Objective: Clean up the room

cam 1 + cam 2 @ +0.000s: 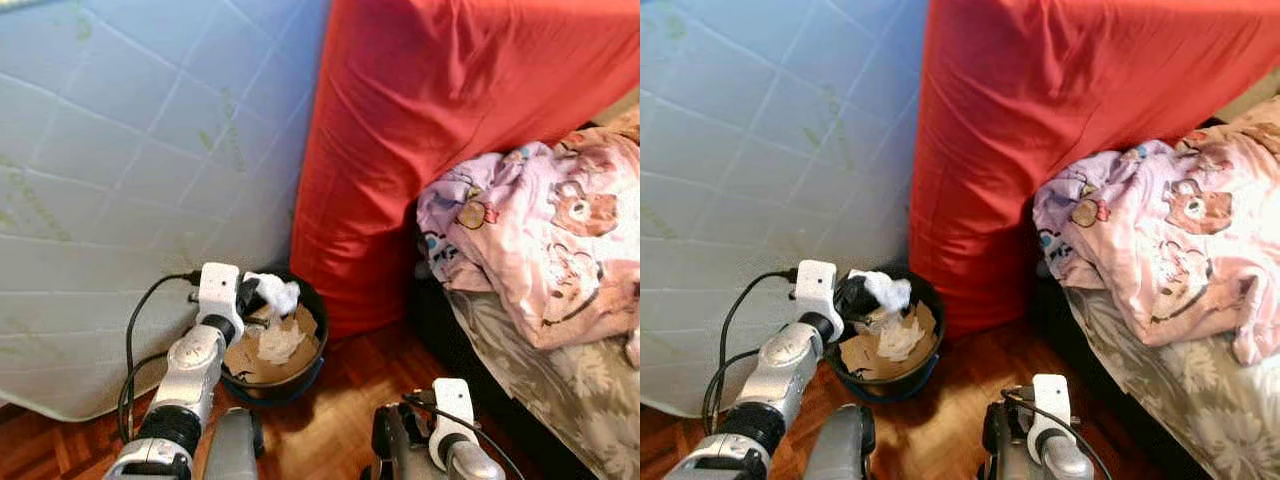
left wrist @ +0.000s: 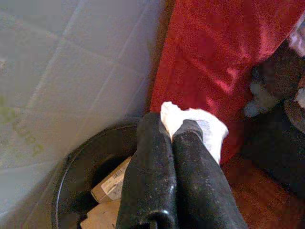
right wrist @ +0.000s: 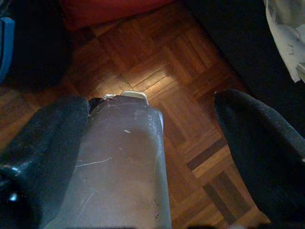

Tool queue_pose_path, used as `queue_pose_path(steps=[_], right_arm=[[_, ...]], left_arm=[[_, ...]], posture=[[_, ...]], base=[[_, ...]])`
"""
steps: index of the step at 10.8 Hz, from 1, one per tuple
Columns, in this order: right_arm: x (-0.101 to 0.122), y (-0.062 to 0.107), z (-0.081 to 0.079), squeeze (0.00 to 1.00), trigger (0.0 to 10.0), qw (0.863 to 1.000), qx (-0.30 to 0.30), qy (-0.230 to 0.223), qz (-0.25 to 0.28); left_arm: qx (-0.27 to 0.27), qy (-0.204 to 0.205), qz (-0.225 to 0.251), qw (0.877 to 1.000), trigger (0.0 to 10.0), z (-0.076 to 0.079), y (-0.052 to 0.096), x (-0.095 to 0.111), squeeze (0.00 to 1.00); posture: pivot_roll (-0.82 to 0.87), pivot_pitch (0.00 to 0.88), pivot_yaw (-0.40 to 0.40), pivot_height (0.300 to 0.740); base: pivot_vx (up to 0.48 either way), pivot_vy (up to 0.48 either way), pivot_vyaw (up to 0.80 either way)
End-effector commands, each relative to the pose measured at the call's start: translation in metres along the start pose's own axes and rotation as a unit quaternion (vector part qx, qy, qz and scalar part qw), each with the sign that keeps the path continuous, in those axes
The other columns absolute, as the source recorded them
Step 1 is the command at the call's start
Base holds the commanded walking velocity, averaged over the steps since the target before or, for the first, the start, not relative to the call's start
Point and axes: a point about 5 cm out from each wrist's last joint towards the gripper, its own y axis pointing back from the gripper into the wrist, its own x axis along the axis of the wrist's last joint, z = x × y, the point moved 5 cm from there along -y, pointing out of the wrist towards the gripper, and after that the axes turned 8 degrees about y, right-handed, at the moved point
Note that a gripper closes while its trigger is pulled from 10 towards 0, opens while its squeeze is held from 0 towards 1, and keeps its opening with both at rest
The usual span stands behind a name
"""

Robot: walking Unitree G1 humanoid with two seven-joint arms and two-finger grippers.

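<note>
Where the pale quilted mattress [image 1: 130, 180] meets the red-covered one [image 1: 440, 130]: left gripper [image 1: 256, 291], fingers pressed together on a white crumpled tissue [image 1: 278, 293], poised just above the rim of a black waste bin [image 1: 312, 298] standing on the parquet floor [image 1: 340, 400] and holding cardboard scraps [image 1: 250, 355] and more white paper [image 1: 280, 343]. Low near the floor: right gripper [image 3: 157, 124], fingers spread wide and gripping nothing. On the robot's right, a pink cartoon-print blanket [image 1: 545, 240] heaped on a bed.
</note>
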Motion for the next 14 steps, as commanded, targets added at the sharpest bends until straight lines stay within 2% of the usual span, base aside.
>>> queue_pose_path(steps=[1, 4, 11, 14], right_arm=[[-0.030, 0.008, 0.003, 0.00, 10.0, 0.999, -0.001, -0.008, -0.043], [-0.032, 0.009, 0.005, 0.00, 10.0, 0.999, 0.001, -0.007, -0.045], [-0.041, 0.012, -0.002, 0.00, 10.0, 0.999, 0.008, -0.004, -0.050], [-0.041, 0.012, -0.002, 0.00, 10.0, 0.999, 0.013, 0.002, -0.049]], left_arm=[[0.012, 0.008, -0.001, 1.000, 10.0, -0.006, 0.002, -0.003, 0.00], [0.020, 0.007, 0.006, 1.000, 10.0, -0.014, 0.001, -0.003, 0.00], [0.015, 0.007, 0.013, 1.000, 10.0, -0.011, 0.001, -0.005, 0.00], [0.012, 0.008, 0.011, 1.000, 10.0, -0.009, 0.001, -0.007, 0.00]], posture=[[0.10, 0.164, -0.045, 0.589], [0.10, 0.166, -0.047, 0.589], [0.10, 0.161, -0.049, 0.589], [0.10, 0.162, -0.047, 0.589]], base=[[0.000, 0.000, 0.00], [0.000, 0.000, 0.00], [0.269, 0.000, 0.00], [0.000, 0.000, 0.00]])
